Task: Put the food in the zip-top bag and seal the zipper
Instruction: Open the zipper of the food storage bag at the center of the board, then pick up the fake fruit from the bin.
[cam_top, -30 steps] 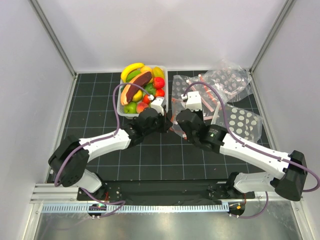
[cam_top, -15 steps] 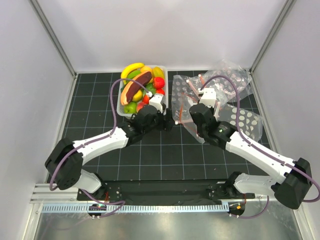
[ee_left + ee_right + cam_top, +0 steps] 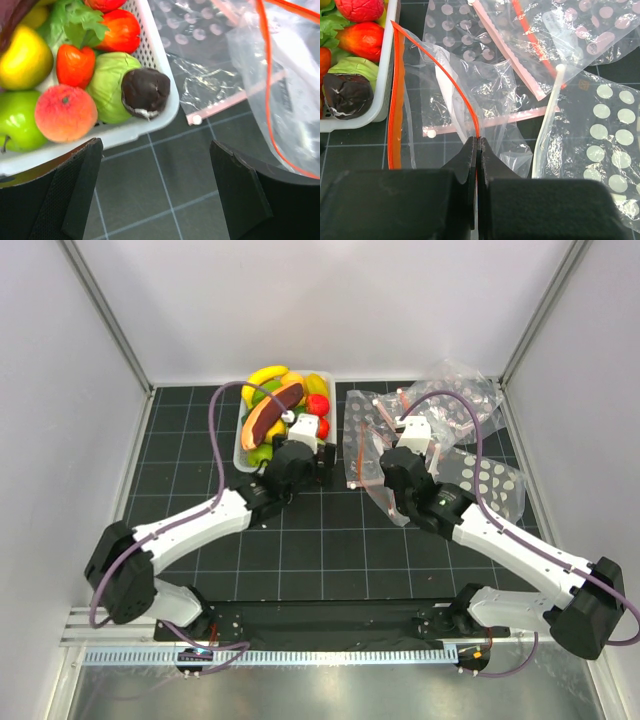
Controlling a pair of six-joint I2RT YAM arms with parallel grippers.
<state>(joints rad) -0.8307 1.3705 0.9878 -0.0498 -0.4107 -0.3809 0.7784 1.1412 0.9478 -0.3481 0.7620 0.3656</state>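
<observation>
The black mat (image 3: 200, 540) carries a white tub (image 3: 162, 60) at the far middle, and the food (image 3: 275, 412) lies heaped inside it. Just right of the tub is the clear bag (image 3: 470, 95), its mouth standing apart, and more bags (image 3: 460, 400) are spread at the far right. The right gripper (image 3: 477, 145) is closed on the zipper (image 3: 396, 100), pinching the near part of the orange-red strip. The left gripper (image 3: 156, 150) is spread wide and holds nothing, above the mat at the near right corner of the tub.

a lab test booth; white walls (image 3: 330, 310), aluminium posts (image 3: 105, 312), gridded black mat (image 3: 330, 540)
</observation>
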